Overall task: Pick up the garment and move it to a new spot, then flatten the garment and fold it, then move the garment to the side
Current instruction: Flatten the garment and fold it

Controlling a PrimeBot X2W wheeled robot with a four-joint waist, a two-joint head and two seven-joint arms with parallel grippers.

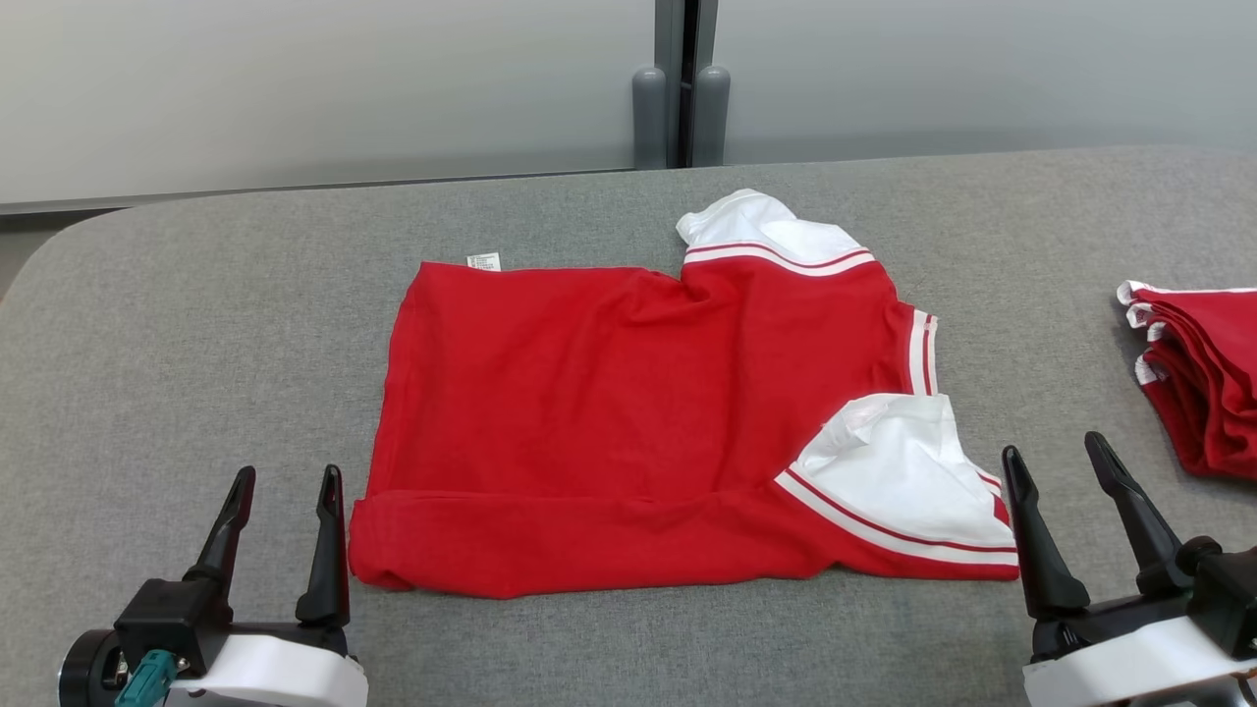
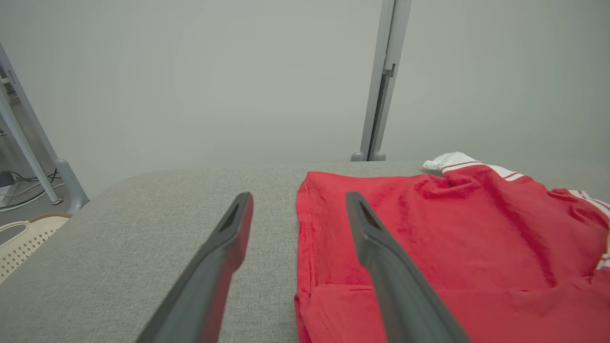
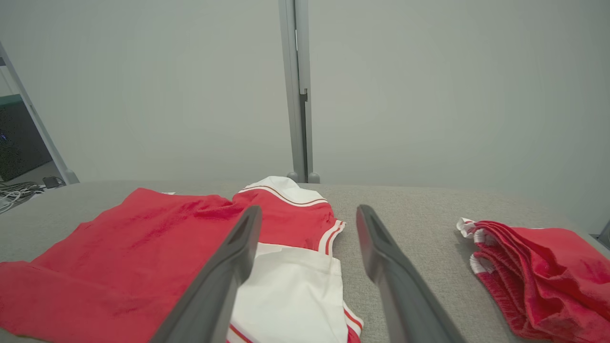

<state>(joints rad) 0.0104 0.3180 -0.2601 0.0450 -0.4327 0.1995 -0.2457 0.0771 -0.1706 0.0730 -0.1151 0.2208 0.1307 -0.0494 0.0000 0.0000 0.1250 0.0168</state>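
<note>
Your left gripper (image 1: 288, 475) sat closest, just off the near left corner of the garment (image 1: 628, 412), and your right gripper (image 1: 1054, 447) stood just past its near right corner, beside the white sleeve (image 1: 908, 481). Both had their jaws spread wide and held nothing. That bracketing looked like a ready stance for pinching the two near corners. The garment, a red shirt with white striped trim, lay mostly flat, its near edge doubled over and its sleeves rumpled, so flattening seemed unfinished. Right of the garment lay a stack of folded red clothes (image 1: 1203, 383), likely the set-aside spot. Under the garment ran a grey fabric-covered table (image 1: 196, 324); behind it, pale wall panels met at a grey post (image 1: 681, 88).
</note>
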